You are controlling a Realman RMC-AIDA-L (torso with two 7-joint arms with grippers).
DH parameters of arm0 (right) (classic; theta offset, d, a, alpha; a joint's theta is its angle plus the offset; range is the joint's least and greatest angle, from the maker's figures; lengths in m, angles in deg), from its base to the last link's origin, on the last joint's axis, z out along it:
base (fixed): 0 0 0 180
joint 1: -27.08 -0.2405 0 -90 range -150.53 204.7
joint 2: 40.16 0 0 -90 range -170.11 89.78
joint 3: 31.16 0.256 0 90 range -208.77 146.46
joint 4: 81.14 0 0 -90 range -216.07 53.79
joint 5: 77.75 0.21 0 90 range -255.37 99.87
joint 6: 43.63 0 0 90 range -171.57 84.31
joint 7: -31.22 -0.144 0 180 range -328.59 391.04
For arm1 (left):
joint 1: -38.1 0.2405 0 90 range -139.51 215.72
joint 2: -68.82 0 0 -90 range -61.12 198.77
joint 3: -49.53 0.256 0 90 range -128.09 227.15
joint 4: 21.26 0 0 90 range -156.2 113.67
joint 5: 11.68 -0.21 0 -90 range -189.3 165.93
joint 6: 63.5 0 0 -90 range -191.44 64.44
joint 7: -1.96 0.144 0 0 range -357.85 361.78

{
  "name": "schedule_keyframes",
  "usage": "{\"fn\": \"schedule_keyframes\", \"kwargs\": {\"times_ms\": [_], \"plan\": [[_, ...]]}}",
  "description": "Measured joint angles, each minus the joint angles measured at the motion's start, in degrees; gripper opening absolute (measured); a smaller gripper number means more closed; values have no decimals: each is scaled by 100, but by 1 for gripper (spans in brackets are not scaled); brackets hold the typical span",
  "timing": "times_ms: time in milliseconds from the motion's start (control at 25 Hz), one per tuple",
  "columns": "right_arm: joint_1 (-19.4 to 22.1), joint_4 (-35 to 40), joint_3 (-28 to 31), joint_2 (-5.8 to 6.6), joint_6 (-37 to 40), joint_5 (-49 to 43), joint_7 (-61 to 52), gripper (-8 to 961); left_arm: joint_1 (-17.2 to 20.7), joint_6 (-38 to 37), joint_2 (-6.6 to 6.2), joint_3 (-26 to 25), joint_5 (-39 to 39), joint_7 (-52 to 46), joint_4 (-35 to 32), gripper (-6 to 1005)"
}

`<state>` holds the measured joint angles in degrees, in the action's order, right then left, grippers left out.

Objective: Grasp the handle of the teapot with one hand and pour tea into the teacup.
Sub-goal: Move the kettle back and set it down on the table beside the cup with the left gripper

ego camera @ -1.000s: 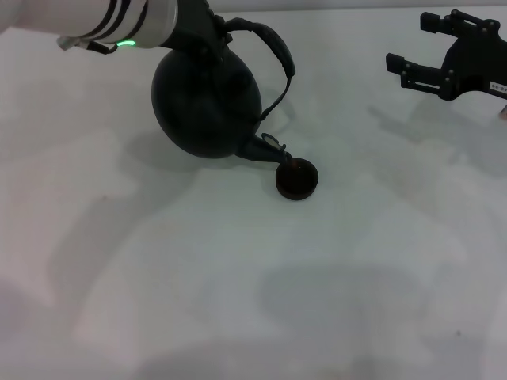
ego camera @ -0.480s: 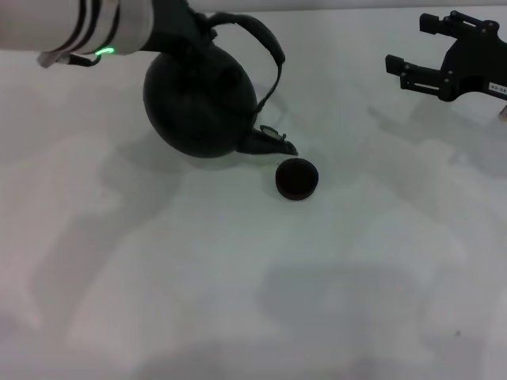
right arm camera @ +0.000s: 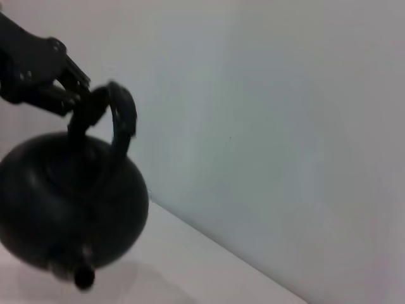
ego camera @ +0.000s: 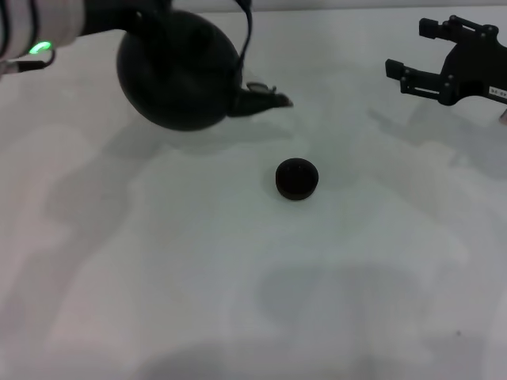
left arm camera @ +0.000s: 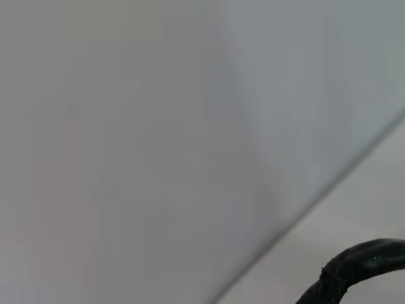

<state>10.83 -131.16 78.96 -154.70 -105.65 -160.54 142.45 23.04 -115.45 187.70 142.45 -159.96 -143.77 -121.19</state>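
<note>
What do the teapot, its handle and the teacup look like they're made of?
Teapot: matte black, no sheen, probably cast iron or dark ceramic. Handle: black with a rough surface, perhaps wrapped or cast; held by the left gripper. Teacup: dark brown-black with a thick dull rim, likely stoneware or unglazed ceramic.

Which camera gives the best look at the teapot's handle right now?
The right wrist view: the handle arches in full above the teapot, with the left hand gripping it. The head view cuts off all but one side strip at its top edge. The left wrist view shows only a short piece.
</note>
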Motion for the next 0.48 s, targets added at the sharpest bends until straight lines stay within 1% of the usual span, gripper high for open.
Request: {"fn": "schedule_keyframes", "kwargs": {"times_ms": [240, 480], "plan": [[16, 1, -13, 24, -13, -9, -25, 825, 667, 618, 4, -348, 1118, 566, -87, 138], [24, 5, -24, 32, -21, -10, -43, 825, 1196, 1232, 10, -384, 1821, 975, -18, 134]]}}
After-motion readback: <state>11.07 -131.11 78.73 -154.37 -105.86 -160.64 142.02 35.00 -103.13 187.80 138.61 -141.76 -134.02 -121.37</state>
